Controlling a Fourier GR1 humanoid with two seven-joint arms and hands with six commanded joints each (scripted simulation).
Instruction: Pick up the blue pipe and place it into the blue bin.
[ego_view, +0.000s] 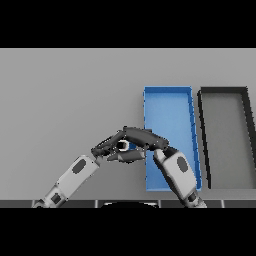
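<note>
The blue pipe (131, 146) is held tilted just left of the blue bin (170, 107), and only its pale ring end and a short blue stretch show. My right hand (144, 137) comes in from the lower right and is shut on it, with fingers curled over the top and the thumb beneath. My left hand (105, 146) reaches in from the lower left, its fingers stretched fairly straight up to the pipe's ring end. The two hands meet just left of the bin's left wall, and most of the pipe is hidden between them.
A black bin (226, 95) stands right beside the blue one, on its right. Both bins are long and run from the table's near edge toward the middle. Grey table (65, 100) stretches to the left and behind.
</note>
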